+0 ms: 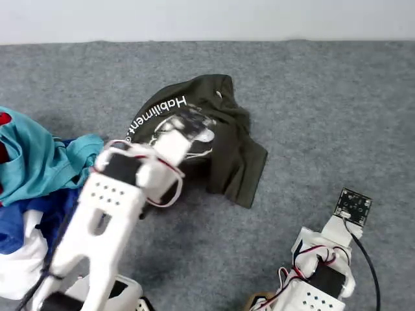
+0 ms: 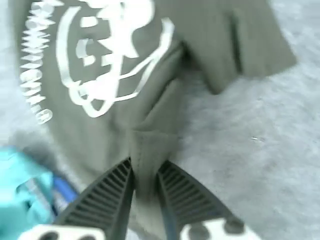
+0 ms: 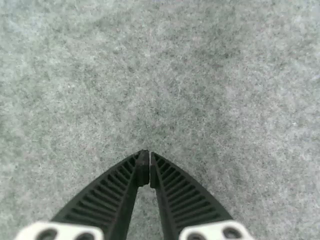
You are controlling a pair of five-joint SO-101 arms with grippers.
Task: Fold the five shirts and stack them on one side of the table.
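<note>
A dark olive shirt (image 1: 224, 139) with white print lies crumpled in the middle of the grey table, and the white left arm stretches over its near left part. In the left wrist view my left gripper (image 2: 145, 172) is shut on a fold of the dark olive shirt (image 2: 130, 90), the cloth pinched between its black fingers (image 2: 112, 192). My right arm sits folded at the front right of the table. Its gripper (image 3: 146, 170) is shut with nothing in it, pointing down at bare grey felt.
A heap of other shirts lies at the left edge: teal (image 1: 39, 162), blue (image 1: 29, 217) and white (image 1: 19, 259) cloth, with the teal one (image 2: 20, 195) close to the left gripper. The grey table surface (image 1: 324, 110) stretches bare to the right. A pale wall runs along the far edge.
</note>
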